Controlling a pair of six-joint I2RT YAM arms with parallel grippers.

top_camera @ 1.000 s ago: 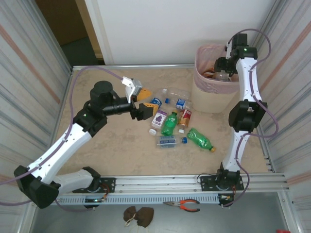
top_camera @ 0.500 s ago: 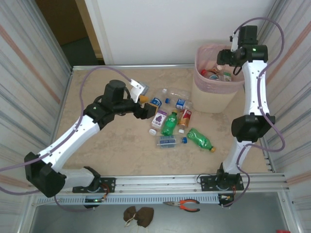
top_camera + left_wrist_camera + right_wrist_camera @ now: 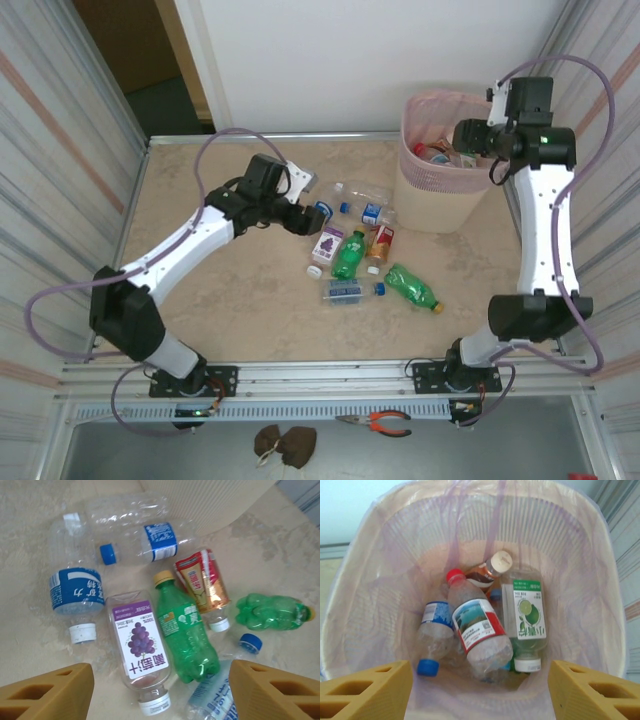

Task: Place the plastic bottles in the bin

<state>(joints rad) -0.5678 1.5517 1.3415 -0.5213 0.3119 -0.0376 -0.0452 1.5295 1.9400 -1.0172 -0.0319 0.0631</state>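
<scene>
A: How did the left gripper (image 3: 160,692) stand?

B: Spread wide, with nothing between its fingers. It hung well above the loose plastic bottles (image 3: 348,256) lying on the table (image 3: 200,290), nearest the grape-label bottle (image 3: 139,650).

A: What lay around that one?

B: The tall green bottle (image 3: 186,635) lay just beside it on the right, pointing the opposite way. Past that was the red-and-gold bottle (image 3: 202,582), and the crushed green bottle (image 3: 272,612) lay further right, apart from the rest. On the far side were two clear ones with blue labels: the blue-capped clear bottle (image 3: 145,535) and the blue-banded bottle (image 3: 75,587).

A: And the right gripper (image 3: 480,680)?

B: Spread as well, holding nothing. It was above the open mouth of the bin (image 3: 380,560), which stood at the table's far right corner.

A: Anything inside?

B: Four I could make out, at the bottom of the pink liner. The red-capped bottle (image 3: 477,630) lay in the middle, touching the lime-label bottle (image 3: 527,620) on its right. A small blue-capped bottle (image 3: 432,630) was on its left, and a brown bottle (image 3: 487,571) with a pale cap lay behind
</scene>
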